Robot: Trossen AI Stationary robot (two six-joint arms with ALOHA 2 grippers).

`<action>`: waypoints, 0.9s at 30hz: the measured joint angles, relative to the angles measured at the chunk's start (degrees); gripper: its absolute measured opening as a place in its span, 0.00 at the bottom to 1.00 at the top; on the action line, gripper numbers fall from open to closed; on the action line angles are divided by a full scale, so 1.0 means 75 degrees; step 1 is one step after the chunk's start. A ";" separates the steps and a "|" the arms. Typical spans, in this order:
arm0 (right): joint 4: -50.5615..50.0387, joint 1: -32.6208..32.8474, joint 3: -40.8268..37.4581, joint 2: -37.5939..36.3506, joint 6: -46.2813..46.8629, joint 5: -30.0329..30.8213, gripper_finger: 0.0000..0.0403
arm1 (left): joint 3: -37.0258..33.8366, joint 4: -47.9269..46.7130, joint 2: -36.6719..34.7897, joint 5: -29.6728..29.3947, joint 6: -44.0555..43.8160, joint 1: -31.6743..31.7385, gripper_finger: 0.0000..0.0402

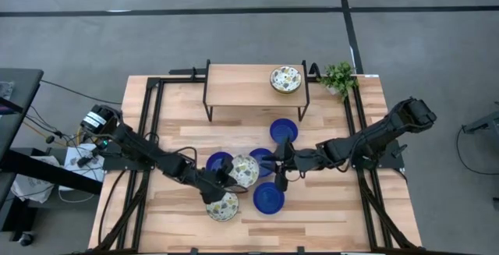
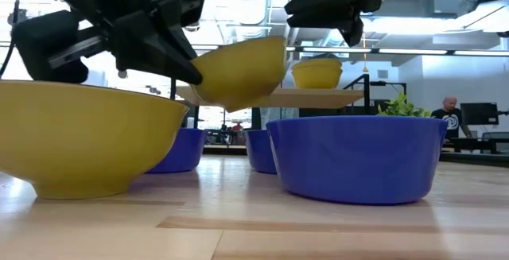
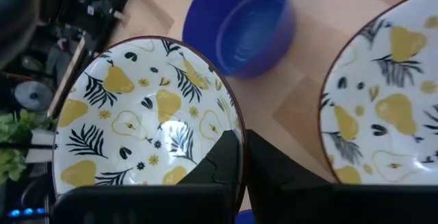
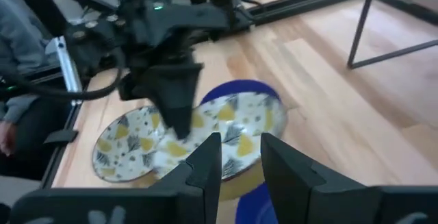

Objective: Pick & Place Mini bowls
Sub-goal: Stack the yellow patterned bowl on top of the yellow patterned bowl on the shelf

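My left gripper is shut on a white pear-patterned bowl with a yellow outside, held above the table's middle; it also shows in the low view. A second patterned bowl rests on its base near the front edge. A third stands on the raised shelf. Several blue bowls stand around them. My right gripper is open and empty just right of the held bowl, pointing at it. My left gripper pinches the bowl's rim, one finger inside the bowl and the other outside. The fingers come slanting from the table's left. The bowl is lifted clear of the table and tilted.
A low wooden shelf on black legs stands at the far middle. A small green plant is at the far right. Black frame rails run along both table sides. A person is in the room behind.
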 joint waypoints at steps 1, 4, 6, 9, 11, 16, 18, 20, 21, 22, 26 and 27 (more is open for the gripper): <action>-0.0127 -0.0065 0.0052 0.0000 -0.0012 0.0001 0.23 | 0.0000 0.0005 0.0000 -0.0005 0.0014 -0.0027 0.03; -0.0667 -0.0287 0.0319 0.0003 -0.0009 0.0051 0.23 | 0.0000 0.0020 0.0000 -0.0125 0.0016 -0.0048 0.03; -0.1066 -0.0440 0.0528 0.0003 -0.0023 0.0050 0.23 | 0.0000 0.0025 0.0000 -0.0169 0.0014 -0.0038 0.03; -0.1825 -0.0597 0.1058 0.0006 -0.0188 0.0012 0.23 | 0.0000 0.0030 0.0000 -0.0170 0.0000 -0.0035 0.03; -0.2682 -0.0661 0.1488 0.0007 -0.0199 -0.0045 0.23 | 0.0000 0.0041 0.0000 -0.0168 -0.0013 -0.0037 0.03; -0.4282 -0.0752 0.2458 0.0401 -0.0267 -0.0411 0.23 | 0.0000 0.0078 0.0000 -0.0171 -0.0112 -0.0031 0.03; -0.4355 -0.0754 0.2787 0.0667 -0.0464 -0.0599 0.23 | 0.0000 0.0104 0.0000 -0.0230 -0.0155 -0.0031 0.03; -0.4498 -0.0749 0.3051 0.0943 -0.0621 -0.0609 0.23 | 0.0005 0.0137 0.0000 -0.0296 -0.0161 -0.0031 0.03; -0.4493 -0.0749 0.3230 0.1094 -0.0659 -0.0632 0.23 | 0.0006 0.0139 0.0000 -0.0308 -0.0185 -0.0031 0.03; -0.4564 -0.0763 0.3411 0.1207 -0.0678 -0.0616 0.23 | 0.0006 0.0136 0.0000 -0.0311 -0.0185 -0.0028 0.03; -0.5178 -0.0873 0.4107 0.1709 -0.0676 -0.0574 0.23 | 0.0006 0.0138 0.0000 -0.0311 -0.0238 -0.0028 0.03; -0.5357 -0.0907 0.4267 0.1873 -0.0674 -0.0582 0.23 | 0.0006 0.0139 0.0000 -0.0311 -0.0257 -0.0028 0.03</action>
